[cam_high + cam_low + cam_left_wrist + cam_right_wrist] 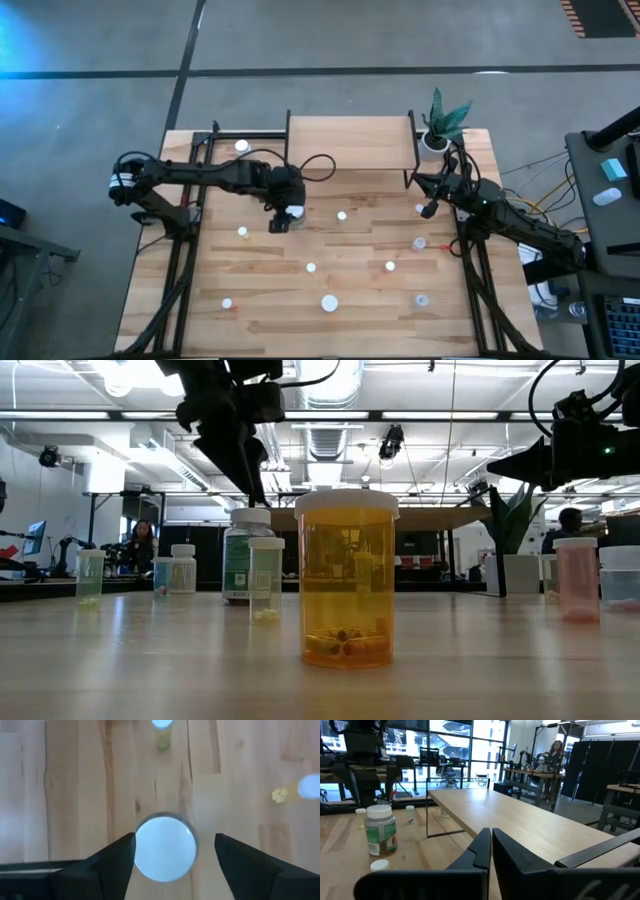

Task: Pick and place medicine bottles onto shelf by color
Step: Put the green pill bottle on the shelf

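In the low view the nearest thing is an amber pill bottle (347, 578) with a white cap, upright on the plank table (150, 670), pills lying at its bottom. Behind it stand a small clear vial (266, 580) and a larger green-labelled bottle (246, 556); a pink vial (577, 579) stands off to one side.

The left gripper (285, 213) hangs over the green-labelled bottle in the middle of the table. Its wrist view shows the fingers spread wide on either side of that bottle's round white cap (165, 848), one finger (117, 865) close to the cap's edge; contact there is hard to judge, and the other finger stands clear. It holds nothing.

Other white-capped medicine bottles (329, 302) are scattered over the table's near half.

The right gripper (430, 207) waits near the shelf's corner, its fingers (482, 851) pressed together and empty. The shelf (350, 142) stands at the table's far edge, with the potted plant (440, 125) beside it.
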